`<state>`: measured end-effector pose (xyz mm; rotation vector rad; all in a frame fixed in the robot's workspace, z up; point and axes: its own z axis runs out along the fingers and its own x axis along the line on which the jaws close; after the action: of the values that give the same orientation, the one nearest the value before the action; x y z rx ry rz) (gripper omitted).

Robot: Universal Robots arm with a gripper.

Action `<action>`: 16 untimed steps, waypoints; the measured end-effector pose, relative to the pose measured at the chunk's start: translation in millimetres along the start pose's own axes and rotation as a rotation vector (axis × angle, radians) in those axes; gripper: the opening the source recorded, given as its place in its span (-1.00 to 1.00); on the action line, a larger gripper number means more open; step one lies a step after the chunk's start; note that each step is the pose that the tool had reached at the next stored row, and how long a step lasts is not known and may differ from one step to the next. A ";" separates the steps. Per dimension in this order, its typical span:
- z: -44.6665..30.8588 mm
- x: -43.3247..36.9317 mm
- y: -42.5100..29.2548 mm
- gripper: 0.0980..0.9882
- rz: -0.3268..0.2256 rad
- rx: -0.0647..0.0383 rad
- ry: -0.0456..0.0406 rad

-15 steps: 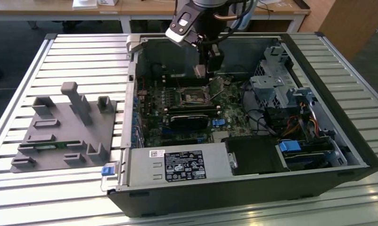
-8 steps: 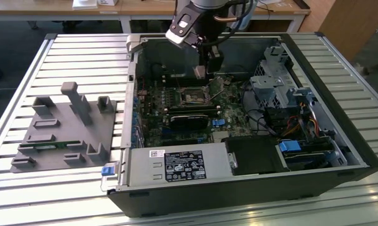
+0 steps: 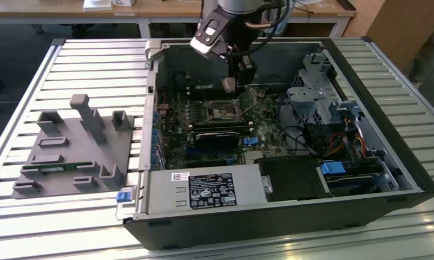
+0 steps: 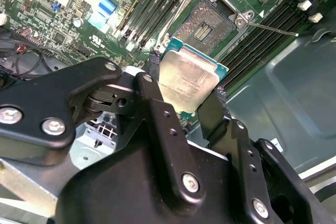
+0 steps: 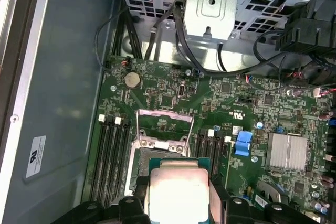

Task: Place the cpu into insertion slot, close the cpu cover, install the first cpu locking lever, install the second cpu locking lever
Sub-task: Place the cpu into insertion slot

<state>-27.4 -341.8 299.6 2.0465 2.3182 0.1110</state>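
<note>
We see the gripper hanging inside the open computer case. Its two black fingers pinch the cpu by opposite edges, and the dull silver lid faces the camera in both wrist views.

In the exterior view the cpu hangs at about twelve o'clock from the socket, clear of the board and not seated. In the second wrist view the socket lies bare with its field of contacts uncovered. A thin locking lever sticks out sideways from one of its corners.

In the first wrist view the cpu cover stands raised off the socket, and the green motherboard shows through its window. On that board we also make out a coin battery, a blue clip and a finned heatsink.

In the exterior view a black card lies at six o'clock from the socket, and a grey power supply lies further along the same line. A grey fixture rests on the slatted table at nine o'clock from the case, well apart from the gripper.
</note>
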 end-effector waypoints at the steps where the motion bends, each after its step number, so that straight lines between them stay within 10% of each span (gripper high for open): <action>1: 0.5 0.0 -0.1 -0.01 0.001 0.000 -0.0001; 16: 15.8 0.2 -3.2 -0.01 0.079 0.000 -0.0066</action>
<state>-29.3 -341.6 283.5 2.1356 2.2341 0.1065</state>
